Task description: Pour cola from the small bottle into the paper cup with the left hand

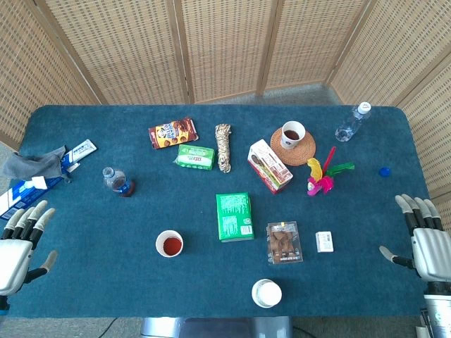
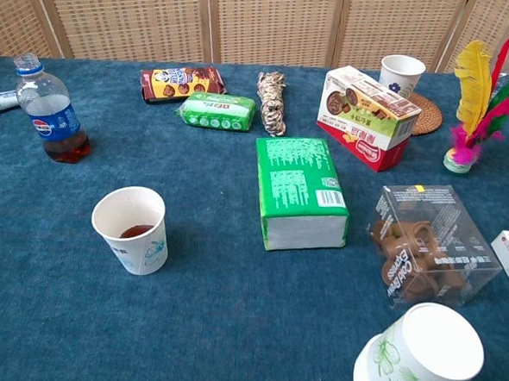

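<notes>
1. The surface (image 1: 84, 282) is covered in dark teal felt, with rounded far corners; woven wicker screens (image 1: 225, 42) stand around its far side.
2. The green box (image 1: 234, 216) lies flat near the middle and serves as the landmark.
3. The small cola bottle (image 1: 116, 181) stands upright well to the left of the green box and a little farther back, with only a little dark cola at its bottom.
4. The paper cup (image 1: 169, 243) stands upright just to the near left of the green box, with dark liquid at its bottom.
5. The left hand (image 1: 17, 243) hovers above the surface's near left edge, far left of the green box, fingers spread and holding nothing.
6. The right hand (image 1: 423, 239) hovers above the near right edge, far right of the green box, fingers likewise spread and empty.
7. A clear box of coffee capsules lies just right of the green box.
</notes>
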